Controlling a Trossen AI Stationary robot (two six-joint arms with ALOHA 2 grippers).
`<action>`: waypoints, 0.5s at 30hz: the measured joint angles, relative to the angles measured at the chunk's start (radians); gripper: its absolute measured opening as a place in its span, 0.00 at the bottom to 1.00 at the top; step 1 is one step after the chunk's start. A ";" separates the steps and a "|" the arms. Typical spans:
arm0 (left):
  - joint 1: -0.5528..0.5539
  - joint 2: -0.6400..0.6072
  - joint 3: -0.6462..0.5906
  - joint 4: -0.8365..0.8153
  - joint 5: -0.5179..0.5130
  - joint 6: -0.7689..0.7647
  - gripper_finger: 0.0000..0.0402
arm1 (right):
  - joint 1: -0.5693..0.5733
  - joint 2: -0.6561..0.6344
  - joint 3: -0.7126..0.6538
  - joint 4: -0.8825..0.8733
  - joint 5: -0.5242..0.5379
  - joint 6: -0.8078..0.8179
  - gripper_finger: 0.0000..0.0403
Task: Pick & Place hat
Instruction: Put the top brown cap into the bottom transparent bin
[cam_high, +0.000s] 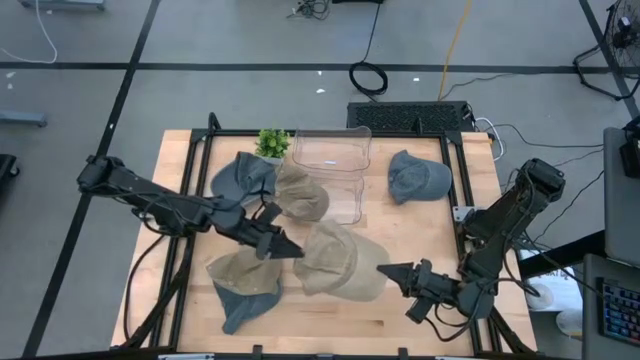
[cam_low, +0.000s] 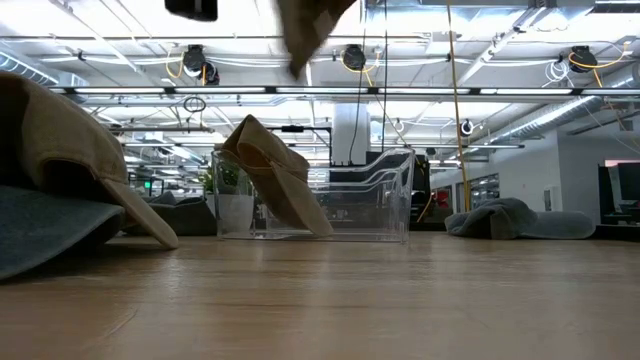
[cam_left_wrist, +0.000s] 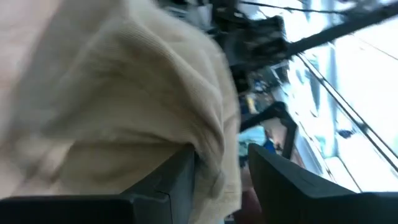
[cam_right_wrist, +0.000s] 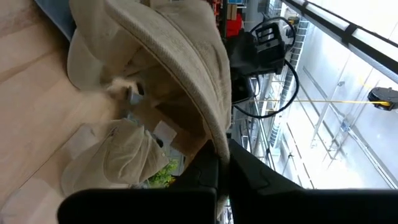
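Only the right gripper grips the tan hat (cam_high: 335, 262) lifted above the desk (cam_high: 420, 235): right gripper (cam_high: 388, 271) jaws pinch one edge, left gripper jaws are part open at the opposite edge.

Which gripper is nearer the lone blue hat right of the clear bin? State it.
Right. The right gripper, pinching a tan hat's brim, sits in front of the blue hat. The left gripper is open at that tan hat's other side, farther away.
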 joint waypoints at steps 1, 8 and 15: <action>0.000 0.002 0.000 -0.017 -0.007 -0.007 0.39 | 0.000 0.000 0.000 0.000 0.000 -0.003 0.00; 0.000 0.002 0.000 -0.103 -0.009 -0.028 0.39 | 0.000 0.000 0.000 0.000 0.000 -0.006 0.00; 0.000 0.002 0.000 -0.135 -0.002 -0.031 0.29 | -0.001 0.000 0.000 0.000 0.000 -0.008 0.00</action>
